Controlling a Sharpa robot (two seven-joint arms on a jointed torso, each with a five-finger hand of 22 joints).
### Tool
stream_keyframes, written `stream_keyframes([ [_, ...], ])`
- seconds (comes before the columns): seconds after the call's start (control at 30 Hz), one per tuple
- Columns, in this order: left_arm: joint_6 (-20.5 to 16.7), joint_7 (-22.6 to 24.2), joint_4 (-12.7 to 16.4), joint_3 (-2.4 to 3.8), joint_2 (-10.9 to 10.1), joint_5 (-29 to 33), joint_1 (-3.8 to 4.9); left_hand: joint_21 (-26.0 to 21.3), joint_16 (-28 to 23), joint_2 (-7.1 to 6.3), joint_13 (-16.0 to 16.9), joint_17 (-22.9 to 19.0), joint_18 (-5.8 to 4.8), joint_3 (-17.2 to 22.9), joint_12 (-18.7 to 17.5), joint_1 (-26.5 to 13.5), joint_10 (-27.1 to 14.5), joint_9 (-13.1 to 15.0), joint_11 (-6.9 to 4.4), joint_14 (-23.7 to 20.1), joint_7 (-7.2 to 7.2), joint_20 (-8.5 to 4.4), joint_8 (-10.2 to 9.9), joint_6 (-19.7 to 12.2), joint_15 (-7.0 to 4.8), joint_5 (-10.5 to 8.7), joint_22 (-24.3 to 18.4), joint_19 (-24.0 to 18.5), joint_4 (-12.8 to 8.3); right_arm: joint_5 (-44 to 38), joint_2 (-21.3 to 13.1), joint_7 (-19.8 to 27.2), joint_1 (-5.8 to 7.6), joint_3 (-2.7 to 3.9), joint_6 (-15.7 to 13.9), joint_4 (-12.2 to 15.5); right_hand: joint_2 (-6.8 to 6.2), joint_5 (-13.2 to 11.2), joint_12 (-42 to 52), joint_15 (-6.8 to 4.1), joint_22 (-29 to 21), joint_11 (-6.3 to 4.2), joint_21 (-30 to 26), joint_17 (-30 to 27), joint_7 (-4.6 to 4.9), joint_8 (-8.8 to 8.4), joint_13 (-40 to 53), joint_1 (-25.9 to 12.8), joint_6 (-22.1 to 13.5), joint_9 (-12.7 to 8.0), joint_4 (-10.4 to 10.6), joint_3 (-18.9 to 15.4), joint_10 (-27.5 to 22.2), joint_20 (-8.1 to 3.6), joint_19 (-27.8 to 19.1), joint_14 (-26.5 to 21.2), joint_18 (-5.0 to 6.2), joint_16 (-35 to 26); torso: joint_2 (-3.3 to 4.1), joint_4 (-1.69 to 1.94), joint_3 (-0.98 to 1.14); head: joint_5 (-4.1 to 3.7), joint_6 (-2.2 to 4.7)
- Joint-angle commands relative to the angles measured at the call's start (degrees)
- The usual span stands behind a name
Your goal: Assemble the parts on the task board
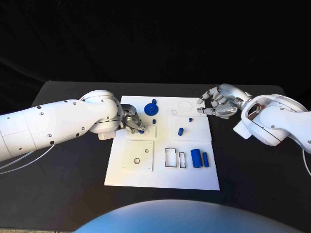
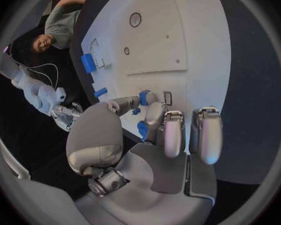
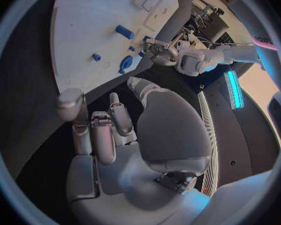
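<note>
The white task board (image 1: 163, 174) lies mid-table. My left hand (image 1: 132, 122) hovers low over its left middle and pinches a small blue part (image 2: 145, 97) between thumb and a finger, just above a small oblong inset plate (image 1: 146, 133) with a narrow slot (image 2: 167, 98). My right hand (image 1: 222, 104) hangs over the board's far right corner, its fingers half curled and apart, with nothing in it. A round blue piece (image 1: 151, 107) and small blue pegs (image 1: 181, 130) stand on the board's far half. Two blue cylinders (image 1: 196, 158) lie near its right front.
A larger square plate with holes (image 1: 138, 156) sits on the board's left front, and rectangular slots (image 1: 171, 157) lie beside the cylinders. Black table (image 1: 260, 184) surrounds the board on all sides. In the right wrist view, the board (image 3: 84, 25) is ahead of the fingers.
</note>
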Motion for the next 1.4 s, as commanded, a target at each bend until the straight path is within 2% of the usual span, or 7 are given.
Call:
stream_keyframes([
  [0.03, 2.2, -1.12, -0.18, -0.25, 0.01, 0.14, -0.27, -0.13, 0.21, -0.02, -0.09, 15.1, -1.02, -0.81, -0.43, -0.46, -0.44, -0.08, -0.07, 6.06, 0.26, -0.19, -0.4, 0.06, -0.34, -0.59, 12.82, 4.73, 0.5, -0.3, 0.03, 0.24, -0.07, -0.01, 0.09, -0.04, -0.04, 0.01, 0.15, -0.05, -0.05, -0.15, -0.31, 12.24, 0.01, 0.2, -0.06, -0.49, -0.23, 0.07, 0.23, 0.01, 0.02, -0.04, -0.21, 5.09, 0.97, -0.35, 0.0, 0.01, 0.01, 0.01, 0.01],
  [0.6, 1.82, -1.0, 0.25, -0.19, -0.34, 0.1, -0.28, -0.15, 0.21, -0.2, 0.18, 15.1, -1.02, -4.86, -0.29, 0.64, -0.37, -0.03, -0.02, 6.06, 0.3, -0.13, -0.39, 0.18, -0.3, -0.36, 12.86, 4.74, 3.15, -0.3, 0.12, 0.26, -0.24, -0.01, 0.07, -0.17, -0.01, 0.03, 0.09, -0.05, -0.15, -0.15, -0.45, 12.09, 0.01, 0.21, -0.16, -0.54, -0.27, 0.07, 0.33, 0.03, -0.06, -0.04, -0.27, 5.05, 0.99, -0.42, 0.01, -0.05, -0.04, 0.09, 0.01],
  [0.87, 1.26, -0.9, 1.09, 0.42, -0.66, 0.36, 0.36, -0.19, 0.21, 0.28, 0.32, 15.1, -1.01, -8.68, -0.19, 0.5, -0.35, 0.05, 0.02, 6.06, 0.37, -0.11, -0.34, 0.18, -0.25, 0.49, 12.88, 4.75, 4.76, -0.23, 0.22, 0.37, -0.33, -0.01, 0.17, -0.3, -0.12, 0.0, 0.0, -0.05, -0.38, -0.14, -0.75, 11.96, 0.02, 0.22, -0.3, -0.65, -0.38, 0.05, 0.48, -0.02, -0.19, -0.03, -0.4, 5.01, 1.05, -0.48, -0.01, 0.02, 0.01, 0.12, 0.01],
  [1.07, 1.31, -0.91, 1.93, 1.33, -1.1, 0.33, 1.21, -0.24, 0.21, 0.77, 0.28, 15.1, -1.01, -11.98, -0.25, 0.49, -0.49, 0.15, 0.08, 6.06, 0.43, -0.1, -0.35, -0.06, -0.22, 6.6, 12.9, 4.75, 4.72, -0.18, 0.31, 0.4, -0.37, -0.01, 0.21, -0.45, -0.12, 0.0, 0.0, -0.05, -0.38, -0.14, -0.75, 11.96, 0.02, 0.22, -0.3, -0.65, -0.38, 0.05, 0.48, -0.02, -0.19, -0.03, -0.4, 5.01, 1.05, -0.48, -0.07, 0.0, 0.05, 0.27, 0.01],
  [1.13, 1.28, -0.91, 2.31, 1.6, -1.33, 0.32, 1.81, -0.26, 0.21, 0.73, 0.28, 15.1, -1.01, -13.2, -0.26, 0.42, -0.51, 0.22, 0.08, 6.06, 0.42, -0.1, -0.28, -0.03, -0.27, 10.07, 12.91, 4.75, 4.73, -0.16, 0.36, 0.42, -0.39, -0.01, 0.21, -0.56, -0.12, 0.0, 0.0, -0.05, -0.38, -0.14, -0.75, 11.96, 0.02, 0.22, -0.3, -0.65, -0.38, 0.05, 0.48, -0.02, -0.19, -0.03, -0.4, 5.01, 1.05, -0.48, -0.13, 0.04, 0.06, 0.26, 0.01],
  [1.2, 1.26, -0.94, 2.6, 1.74, -1.51, 0.32, 2.32, -0.29, 0.21, 1.0, 0.31, 15.1, -1.0, -15.61, -0.27, 0.55, -0.5, 0.31, -0.01, 6.06, 0.35, -0.22, -0.2, -0.01, -0.32, 16.75, 12.92, 4.74, 4.72, -0.15, 0.4, 0.43, -0.42, -0.01, 0.21, -0.64, -0.12, 0.0, 0.0, -0.05, -0.38, -0.14, -0.75, 11.96, 0.02, 0.22, -0.3, -0.65, -0.38, 0.05, 0.48, -0.02, -0.19, -0.03, -0.4, 5.01, 1.05, -0.48, -0.14, 0.04, 0.06, 0.35, 0.01],
  [1.4, 1.25, -0.95, 3.38, 2.47, -2.24, 0.32, 3.7, -0.31, 0.21, 1.14, 0.28, 15.1, -1.0, -16.52, -0.3, 1.1, -0.52, 0.33, -0.05, 6.06, 0.29, -0.23, -0.21, -0.05, -0.34, 17.41, 12.91, 4.74, 4.59, -0.12, 0.46, 0.48, -0.53, -0.01, 0.23, -0.8, -0.12, 0.0, 0.0, -0.05, -0.38, -0.14, -0.75, 11.96, 0.02, 0.22, -0.3, -0.65, -0.38, 0.05, 0.48, -0.02, -0.19, -0.03, -0.4, 5.01, 1.05, -0.48, -0.12, 0.0, 0.05, 0.6, 0.01],
])
